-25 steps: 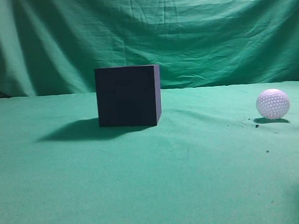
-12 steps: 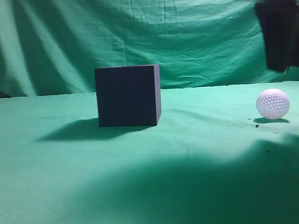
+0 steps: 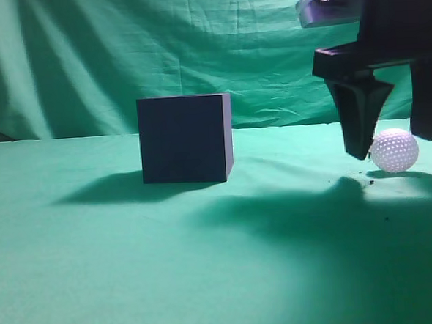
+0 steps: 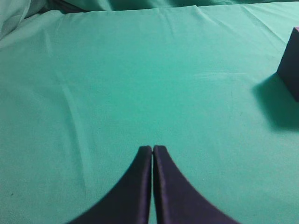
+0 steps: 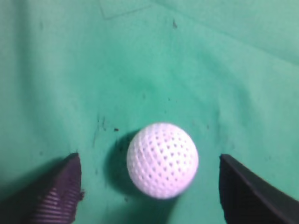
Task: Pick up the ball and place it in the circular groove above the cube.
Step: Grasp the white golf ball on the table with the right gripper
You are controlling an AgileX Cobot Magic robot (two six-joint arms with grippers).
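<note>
The white dimpled golf ball rests on the green cloth at the right; it also shows in the right wrist view. My right gripper is open, its two dark fingers on either side of the ball without touching it; the wrist view shows the same gripper with gaps on both sides. The dark navy cube stands left of centre; its top face is hidden. One edge of the cube shows at the right of the left wrist view. My left gripper is shut and empty over bare cloth.
A green cloth covers the table and a wrinkled green backdrop hangs behind. Small dark specks lie near the ball. The right arm casts a wide shadow over the front right cloth.
My right gripper came into view from the upper right and dropped down around the ball. The ball and cube have not moved.
</note>
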